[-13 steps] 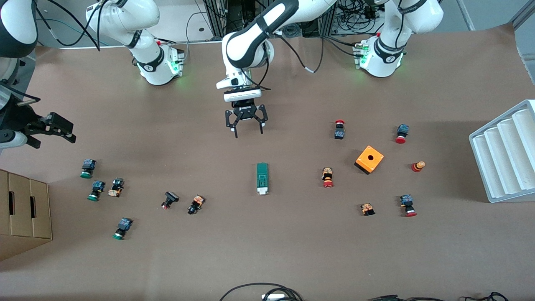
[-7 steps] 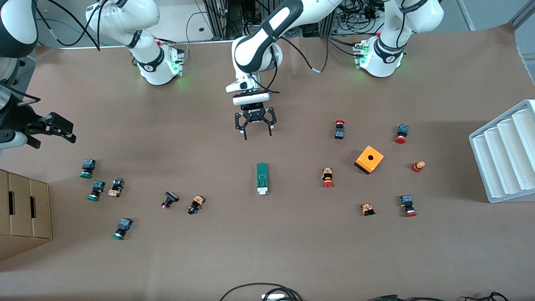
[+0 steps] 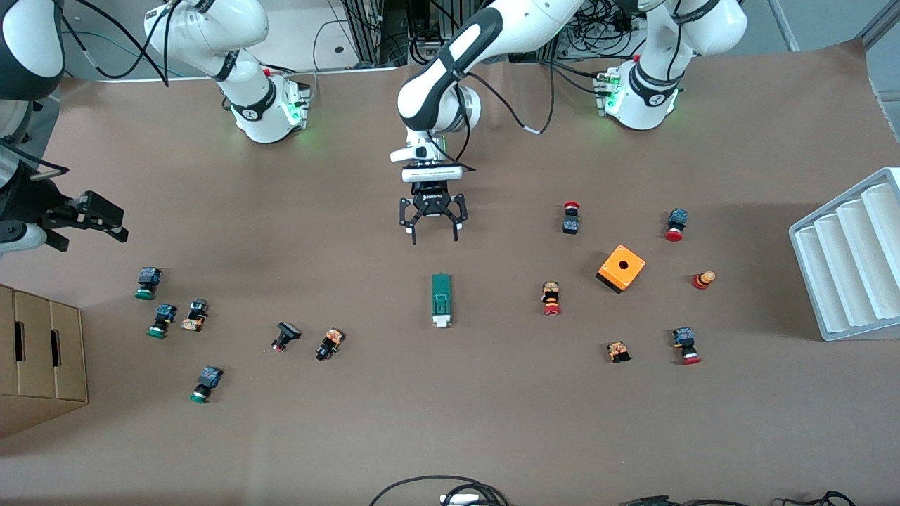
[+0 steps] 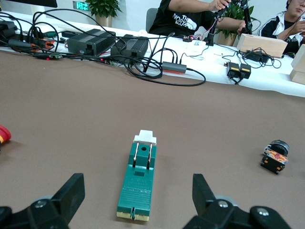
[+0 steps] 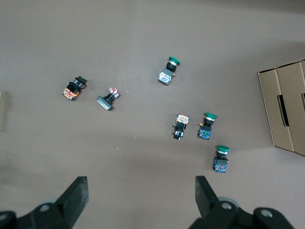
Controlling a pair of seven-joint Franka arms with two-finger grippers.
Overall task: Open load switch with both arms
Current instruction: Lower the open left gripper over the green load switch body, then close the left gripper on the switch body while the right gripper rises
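Note:
The load switch [image 3: 441, 300] is a narrow green block lying flat in the middle of the table, its white end toward the front camera. My left gripper [image 3: 434, 237] hangs open over the bare table just short of the switch's green end, on the robots' side. In the left wrist view the load switch [image 4: 137, 183] lies lengthwise between the spread fingers of the left gripper [image 4: 137, 191], untouched. My right gripper [image 3: 112, 221] waits open in the air at the right arm's end of the table; the right gripper [image 5: 140, 191] has nothing between its fingers.
Small push buttons lie scattered at both ends, some green-capped [image 3: 148, 282], some red-capped [image 3: 552, 298]. An orange box with a hole [image 3: 621, 268] and a white ribbed tray [image 3: 851, 253] sit toward the left arm's end. A cardboard box [image 3: 42, 358] stands at the right arm's end.
My left gripper has come down and forward toward the load switch, shifting slightly toward the left arm's end, still open. The right arm has hardly moved.

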